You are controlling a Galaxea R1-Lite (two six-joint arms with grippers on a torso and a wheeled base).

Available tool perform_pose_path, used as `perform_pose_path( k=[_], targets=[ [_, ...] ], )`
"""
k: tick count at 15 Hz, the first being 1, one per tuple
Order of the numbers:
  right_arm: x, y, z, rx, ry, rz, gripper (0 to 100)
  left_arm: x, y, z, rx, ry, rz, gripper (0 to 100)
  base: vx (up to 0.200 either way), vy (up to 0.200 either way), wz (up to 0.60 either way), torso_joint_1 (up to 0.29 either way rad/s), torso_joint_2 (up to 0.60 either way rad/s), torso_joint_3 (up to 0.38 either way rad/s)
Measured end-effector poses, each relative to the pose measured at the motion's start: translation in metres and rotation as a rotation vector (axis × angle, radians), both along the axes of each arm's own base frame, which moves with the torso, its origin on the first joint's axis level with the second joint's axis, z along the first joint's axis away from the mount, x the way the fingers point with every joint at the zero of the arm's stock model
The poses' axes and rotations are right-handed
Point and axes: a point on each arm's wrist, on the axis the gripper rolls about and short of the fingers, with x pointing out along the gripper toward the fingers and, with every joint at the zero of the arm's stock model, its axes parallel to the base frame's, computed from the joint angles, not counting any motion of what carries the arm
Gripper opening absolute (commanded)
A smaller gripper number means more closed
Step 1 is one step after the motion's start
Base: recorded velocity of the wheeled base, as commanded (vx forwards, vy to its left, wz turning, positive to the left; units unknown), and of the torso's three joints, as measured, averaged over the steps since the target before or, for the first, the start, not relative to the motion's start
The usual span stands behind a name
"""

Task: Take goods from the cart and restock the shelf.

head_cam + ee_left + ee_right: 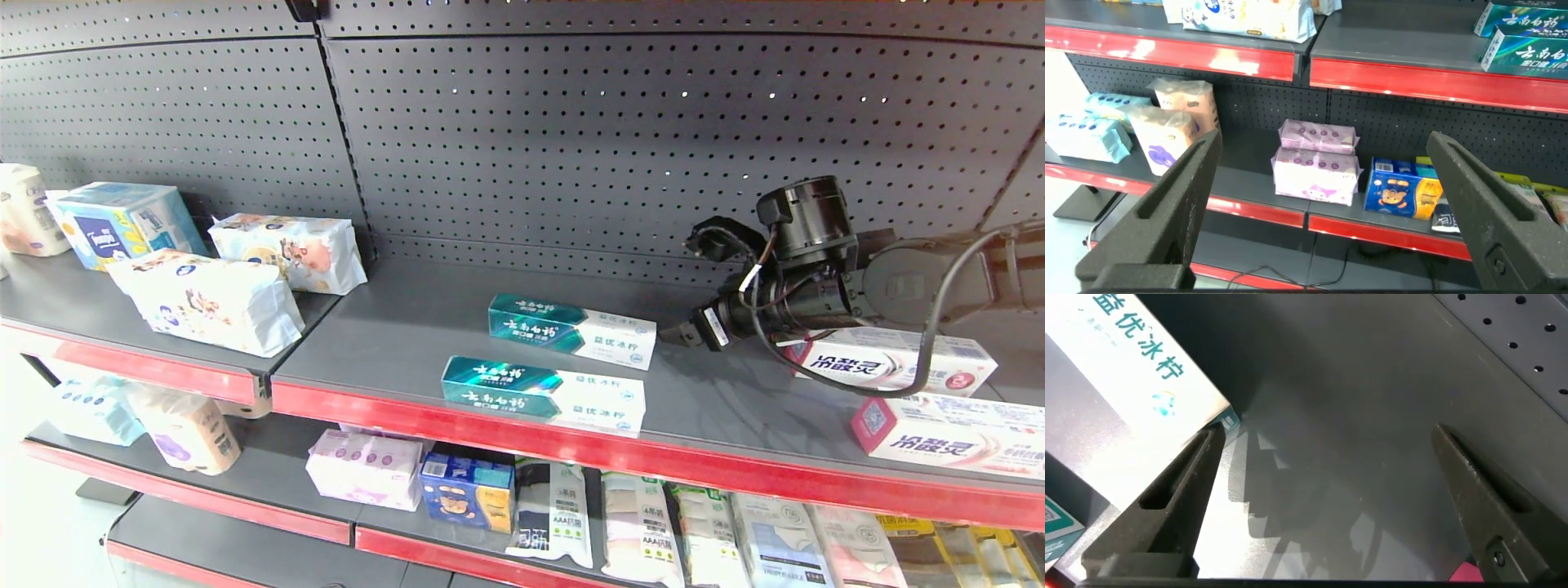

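Hanging before the lower shelf (1241, 204): left gripper (1323, 143), jaws spread, empty. Along the upper shelf's (392, 327) front edge: front teal box (543, 396) and front pink box (955, 433), labels outward, presumably faced for shoppers; rear teal box (571, 331) and rear pink box (890, 363) behind them. Right gripper (1327, 437), jaws spread, empty, low just beside the rear teal box's end, arm stretched level from the right.

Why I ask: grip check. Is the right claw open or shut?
Open. The right claw holds its fingers wide apart over the shelf, gripping nothing, beside a toothpaste box.
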Motion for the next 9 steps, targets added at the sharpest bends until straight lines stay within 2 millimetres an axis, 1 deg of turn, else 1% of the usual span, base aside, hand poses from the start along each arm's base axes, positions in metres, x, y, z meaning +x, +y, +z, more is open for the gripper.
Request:
perform_pose_path(
  k=[5,6,9],
  targets=[
    [-0.015,-0.009,0.0,0.005,0.025,-0.011,100,0.0,0.0,0.0,0.0,0.0,0.0,100,0.0,0.0,0.0,0.0,0.0,0.0],
    [-0.019,-0.011,0.001,0.02,0.032,-0.023,100,0.0,0.0,0.0,0.0,0.0,0.0,100,0.0,0.0,0.0,0.0,0.0,0.0],
    [-0.023,-0.023,0.005,0.068,0.034,-0.09,100,0.0,0.0,0.0,0.0,0.0,0.0,100,0.0,0.0,0.0,0.0,0.0,0.0]
  ],
)
